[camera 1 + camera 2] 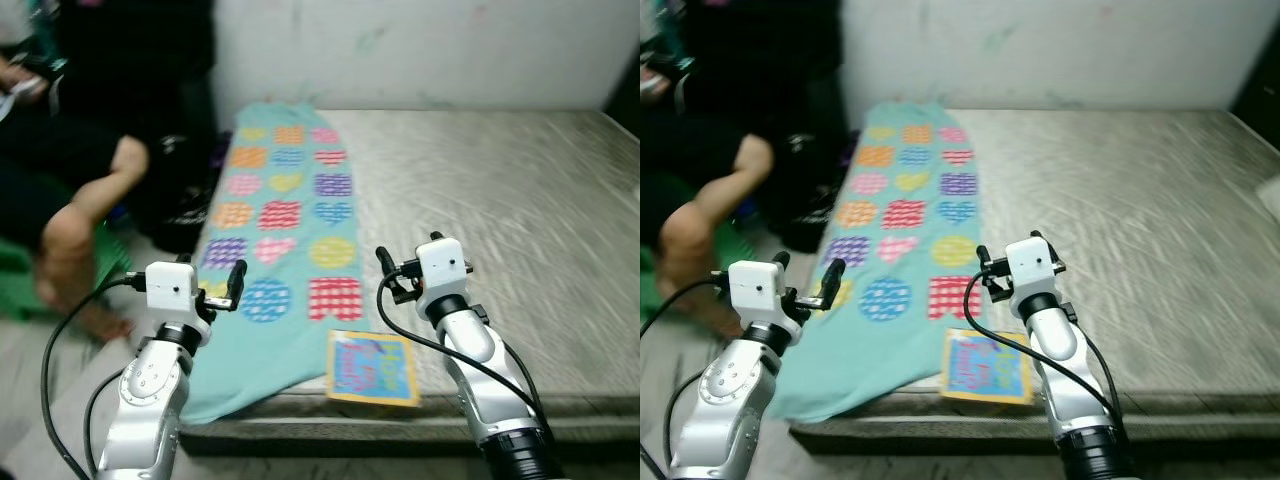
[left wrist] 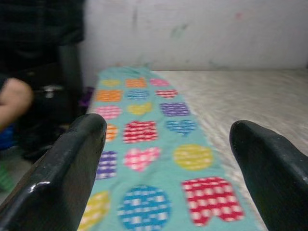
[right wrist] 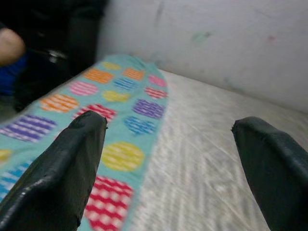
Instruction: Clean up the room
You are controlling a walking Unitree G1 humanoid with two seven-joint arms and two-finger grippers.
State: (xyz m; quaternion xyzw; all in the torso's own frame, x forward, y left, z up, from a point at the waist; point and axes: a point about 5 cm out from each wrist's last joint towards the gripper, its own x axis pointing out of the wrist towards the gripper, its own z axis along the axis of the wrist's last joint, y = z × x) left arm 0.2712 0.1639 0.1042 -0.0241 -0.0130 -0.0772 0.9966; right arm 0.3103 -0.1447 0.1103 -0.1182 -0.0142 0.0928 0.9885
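Observation:
A teal blanket (image 1: 285,215) printed with bright hearts and circles lies lengthwise along the left side of a grey mattress (image 1: 500,210), its near end drooping over the front edge. A colourful picture book (image 1: 372,368) lies flat at the mattress's front edge, just right of the blanket's end. My left gripper (image 1: 212,266) is raised over the blanket's near left corner, open and holding nothing; in the left wrist view the left gripper (image 2: 168,130) looks along the blanket. My right gripper (image 1: 408,247) hovers open above the bare mattress right of the blanket, behind the book, also holding nothing.
A person (image 1: 90,150) in dark clothes sits left of the bed, a bare leg (image 1: 80,225) close to my left arm. A black bag (image 1: 175,205) stands against the bed's left side. A white wall (image 1: 420,50) backs the bed. A green seat (image 1: 20,285) is at far left.

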